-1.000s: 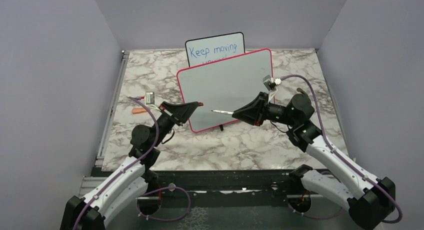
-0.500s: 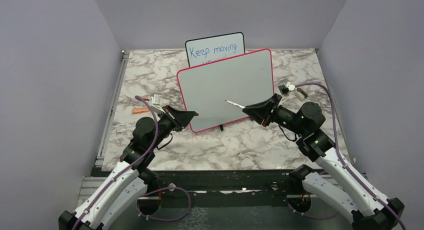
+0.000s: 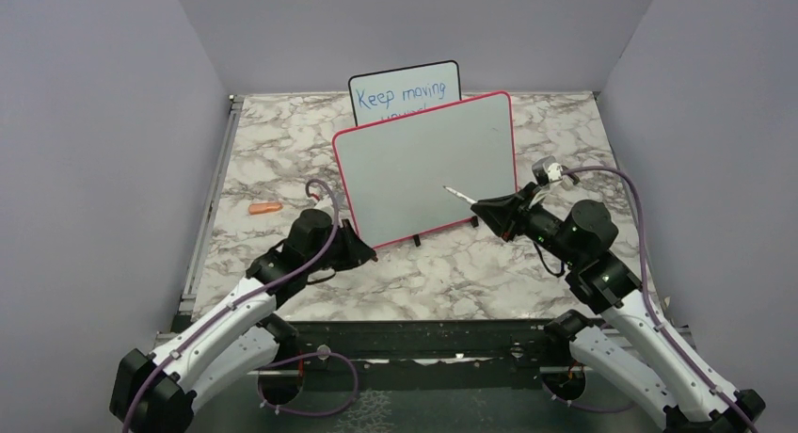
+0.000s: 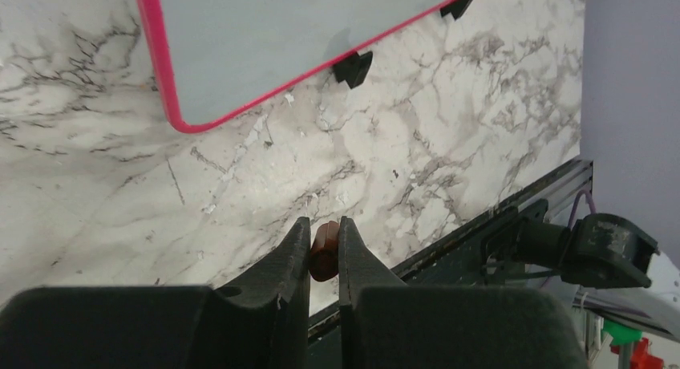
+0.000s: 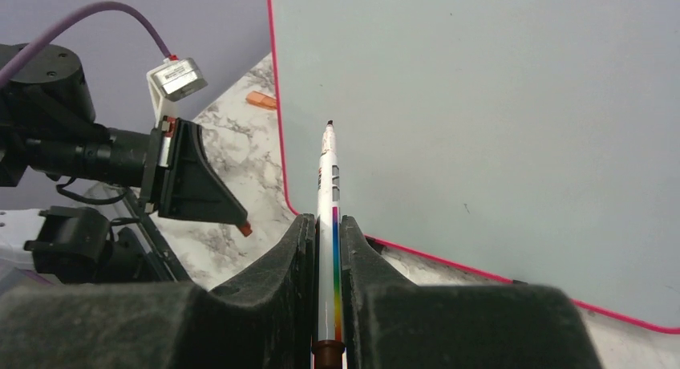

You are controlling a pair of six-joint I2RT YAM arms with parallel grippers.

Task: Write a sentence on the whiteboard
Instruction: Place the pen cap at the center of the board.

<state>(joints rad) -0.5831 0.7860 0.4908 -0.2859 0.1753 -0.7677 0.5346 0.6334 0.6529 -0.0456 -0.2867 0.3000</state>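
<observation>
The whiteboard [image 3: 423, 160] with a pink-red frame stands tilted on small black feet at the table's middle. Its face is blank and the sentence is not on it. My right gripper [image 3: 482, 207] [image 5: 325, 222] is shut on a white marker [image 3: 459, 195] [image 5: 328, 184] with a rainbow stripe. The marker's dark tip points at the board's lower right area; I cannot tell if it touches. My left gripper [image 3: 369, 256] [image 4: 324, 229] hangs low by the board's lower left corner [image 4: 180, 120], shut on a brownish-red marker cap [image 4: 324, 253].
A smaller black-framed board [image 3: 405, 92] with blue writing leans behind the whiteboard. A small orange piece [image 3: 264, 208] lies on the marble table at the left. The table's near edge and black rail [image 4: 513, 216] run just past my left gripper.
My left arm has dropped and swung toward the near edge with the cap. My right arm has drawn back to the right, carrying the marker tip from the board's middle toward its lower right.
</observation>
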